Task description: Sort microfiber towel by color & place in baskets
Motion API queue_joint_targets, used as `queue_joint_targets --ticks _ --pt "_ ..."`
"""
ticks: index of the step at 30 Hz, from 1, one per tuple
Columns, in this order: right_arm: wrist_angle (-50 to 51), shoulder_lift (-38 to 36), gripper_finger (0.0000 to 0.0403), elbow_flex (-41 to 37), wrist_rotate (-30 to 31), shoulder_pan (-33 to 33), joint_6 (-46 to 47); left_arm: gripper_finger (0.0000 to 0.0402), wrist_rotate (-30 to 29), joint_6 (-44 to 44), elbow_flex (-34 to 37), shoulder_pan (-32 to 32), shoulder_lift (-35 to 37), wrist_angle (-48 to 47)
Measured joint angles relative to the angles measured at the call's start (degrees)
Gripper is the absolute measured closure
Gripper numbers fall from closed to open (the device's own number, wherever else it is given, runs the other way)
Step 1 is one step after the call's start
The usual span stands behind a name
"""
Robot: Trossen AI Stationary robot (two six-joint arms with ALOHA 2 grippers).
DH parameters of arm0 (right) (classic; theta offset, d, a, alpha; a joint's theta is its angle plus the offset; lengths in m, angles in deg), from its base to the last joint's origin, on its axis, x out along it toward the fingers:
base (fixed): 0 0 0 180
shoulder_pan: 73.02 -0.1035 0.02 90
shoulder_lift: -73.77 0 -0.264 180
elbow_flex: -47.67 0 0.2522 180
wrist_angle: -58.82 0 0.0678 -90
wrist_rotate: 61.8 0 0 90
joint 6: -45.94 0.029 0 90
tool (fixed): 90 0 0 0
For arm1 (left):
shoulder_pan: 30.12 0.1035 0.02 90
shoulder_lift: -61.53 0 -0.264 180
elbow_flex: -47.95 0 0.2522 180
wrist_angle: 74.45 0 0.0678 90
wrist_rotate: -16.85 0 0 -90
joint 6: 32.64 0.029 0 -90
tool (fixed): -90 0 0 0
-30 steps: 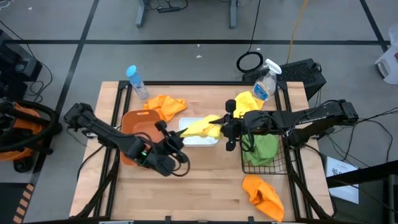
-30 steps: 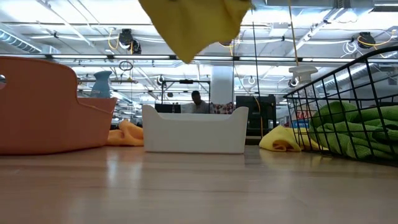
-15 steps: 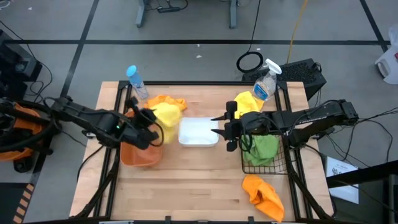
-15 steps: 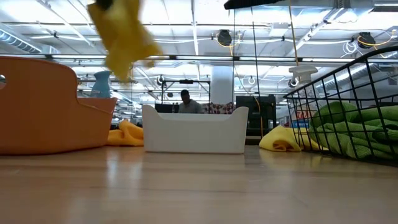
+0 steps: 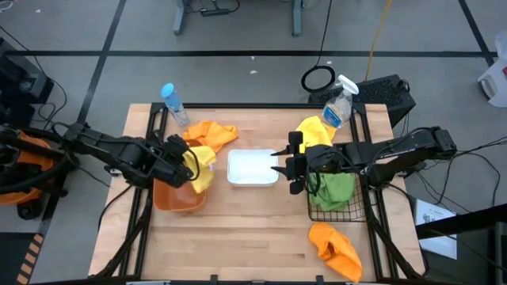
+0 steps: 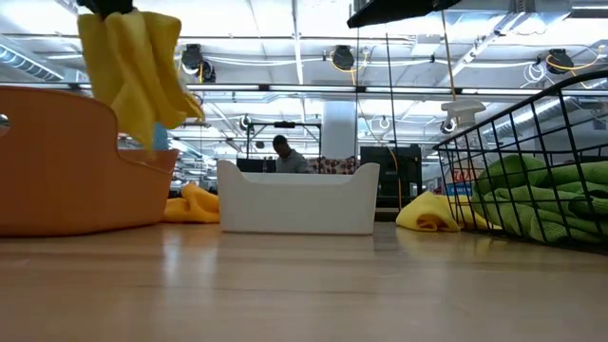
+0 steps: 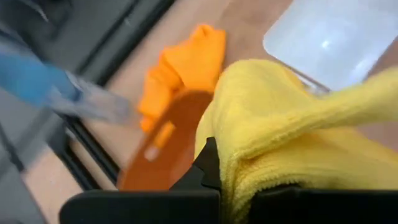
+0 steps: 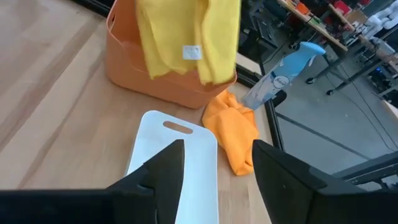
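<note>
My left gripper (image 5: pixel 187 157) is shut on a yellow towel (image 5: pixel 203 161), which hangs over the right rim of the orange-brown tub (image 5: pixel 173 196). The towel also shows in the low view (image 6: pixel 133 66) and the right wrist view (image 8: pixel 186 37). My right gripper (image 5: pixel 279 166) is open and empty at the right end of the white tub (image 5: pixel 252 168). A second yellow towel (image 5: pixel 315 130) lies on the table at the far right. One orange towel (image 5: pixel 211 134) lies behind the tubs, another (image 5: pixel 334 247) at the near right. Green towels (image 5: pixel 336 188) lie in the black wire basket (image 5: pixel 339 212). My left gripper pinches the yellow towel's bunched upper part (image 7: pixel 231 163) between its two fingers; the number of layers does not show. The towel hangs below the fingers in loose folds, clear of the table, its lower end (image 6: pixel 142 128) at the tub's rim.
A clear spray bottle (image 5: pixel 339 103) stands at the far right edge and a blue-capped bottle (image 5: pixel 174 103) at the far left. The near half of the table (image 5: pixel 253 237) is mostly bare wood. A person (image 6: pixel 283 152) shows far off in the room.
The yellow towel has gone from above the white tub toward the table's left and now hangs from my left gripper over the orange-brown tub. My left gripper has swung from the near middle toward the far left with it. My right gripper has stayed by the white tub.
</note>
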Motion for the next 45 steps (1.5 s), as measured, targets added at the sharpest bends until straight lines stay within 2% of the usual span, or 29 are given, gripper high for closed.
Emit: queue_joint_targets --ticks 5,11,17,22,32,39,45 --pt "0.08 0.02 0.0227 -0.83 0.02 0.00 0.92 0.0398 -0.35 -8.60 0.00 0.00 -0.95 -0.22" --pt "0.38 0.02 0.0227 -0.98 -0.01 0.00 0.96 0.0398 -8.18 -4.68 0.02 0.67 -3.83 -0.22" --pt "1.68 0.02 0.0227 -0.98 -0.01 0.00 1.15 0.0398 -9.78 -2.56 0.02 0.90 -5.99 -0.24" --pt "1.82 0.02 0.0227 -0.98 -0.01 0.00 1.74 0.0398 -1.67 1.51 1.44 0.42 -7.72 -0.21" --pt "1.80 0.02 0.0227 -0.98 -0.01 0.00 1.74 0.0390 10.98 0.26 13.79 -2.52 -7.82 -0.17" --pt "1.76 0.02 0.0227 -0.98 -0.01 0.00 1.82 0.0388 20.92 0.28 17.10 -5.07 -7.80 4.67" --pt "1.75 0.02 0.0227 -0.98 -0.01 0.00 2.13 0.0387 25.15 0.28 19.48 -6.70 -7.78 10.38"
